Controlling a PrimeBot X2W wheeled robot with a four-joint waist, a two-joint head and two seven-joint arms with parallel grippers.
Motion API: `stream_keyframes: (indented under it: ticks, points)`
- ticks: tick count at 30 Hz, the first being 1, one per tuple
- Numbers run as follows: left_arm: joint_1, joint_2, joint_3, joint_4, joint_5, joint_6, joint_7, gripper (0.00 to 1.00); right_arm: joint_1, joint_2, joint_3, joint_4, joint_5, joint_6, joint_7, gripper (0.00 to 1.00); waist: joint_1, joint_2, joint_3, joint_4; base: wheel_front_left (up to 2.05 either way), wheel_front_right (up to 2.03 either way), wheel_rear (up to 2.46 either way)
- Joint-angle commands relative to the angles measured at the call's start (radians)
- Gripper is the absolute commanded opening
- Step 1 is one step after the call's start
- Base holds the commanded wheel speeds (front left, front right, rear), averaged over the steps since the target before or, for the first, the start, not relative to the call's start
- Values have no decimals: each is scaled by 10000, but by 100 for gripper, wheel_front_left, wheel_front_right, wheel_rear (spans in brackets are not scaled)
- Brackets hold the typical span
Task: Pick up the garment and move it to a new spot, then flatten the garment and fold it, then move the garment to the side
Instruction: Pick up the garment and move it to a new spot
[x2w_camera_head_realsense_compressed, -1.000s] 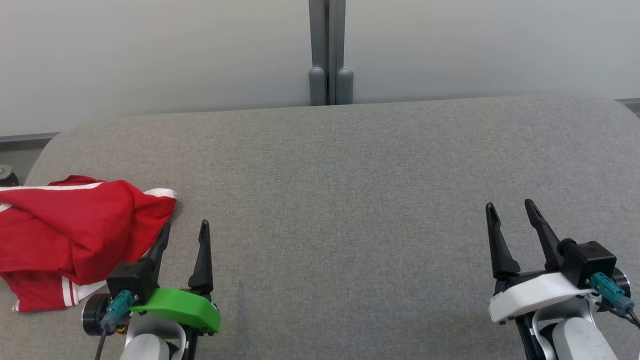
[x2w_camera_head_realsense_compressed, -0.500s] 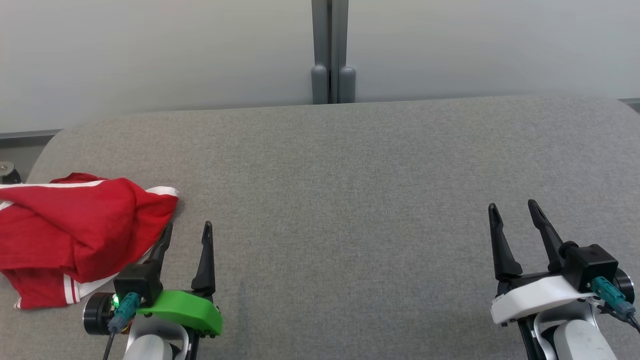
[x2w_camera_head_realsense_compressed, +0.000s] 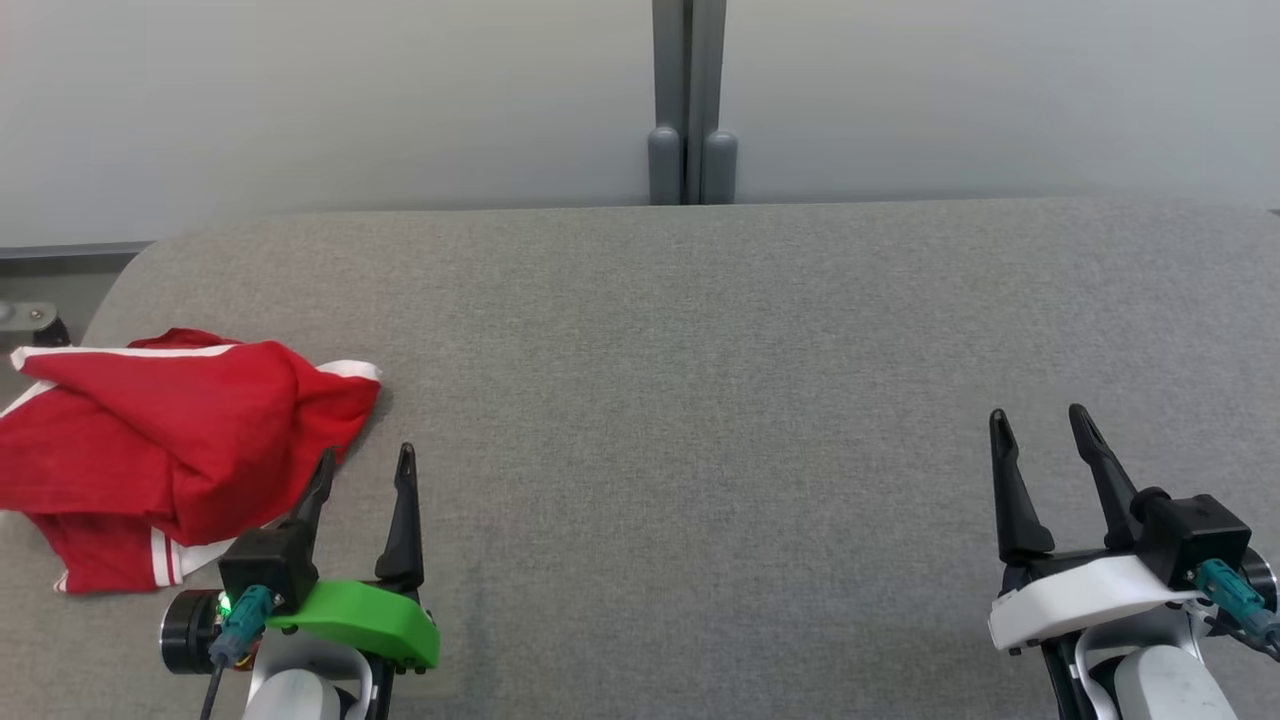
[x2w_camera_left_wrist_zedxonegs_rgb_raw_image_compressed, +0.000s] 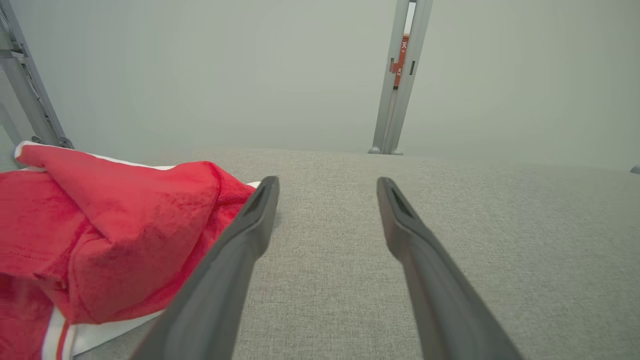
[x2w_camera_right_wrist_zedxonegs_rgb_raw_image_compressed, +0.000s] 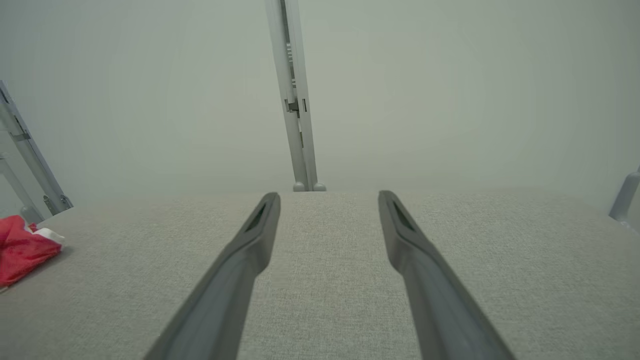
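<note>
The left gripper (x2w_camera_head_realsense_compressed: 366, 453) is hovering at lower left, fingers spread and empty, just beside the garment (x2w_camera_head_realsense_compressed: 170, 440), likely lining up for the pick; the right gripper (x2w_camera_head_realsense_compressed: 1038, 413) is waiting at lower right, also spread and empty, well apart; the garment is lying at the left edge of the grey cushion (x2w_camera_head_realsense_compressed: 700, 380), red with white stripes, crumpled in a loose heap.

Even, soft, bright light with faint shadows, sharp focus throughout (wrist views bend at their edges).
</note>
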Motion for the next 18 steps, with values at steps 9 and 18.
stream_keyframes:
  ticks: [9,18]
  points:
    - [-408,62,249,-27,36,151,-7,100,8,3,333,-298,-64,0,190,100,0,-1,202,1625,0,0,0]
    - [-364,104,766,-129,-54,313,-7,100,-217,-83,963,-541,16,-1,410,100,0,-1,404,3206,0,0,0]
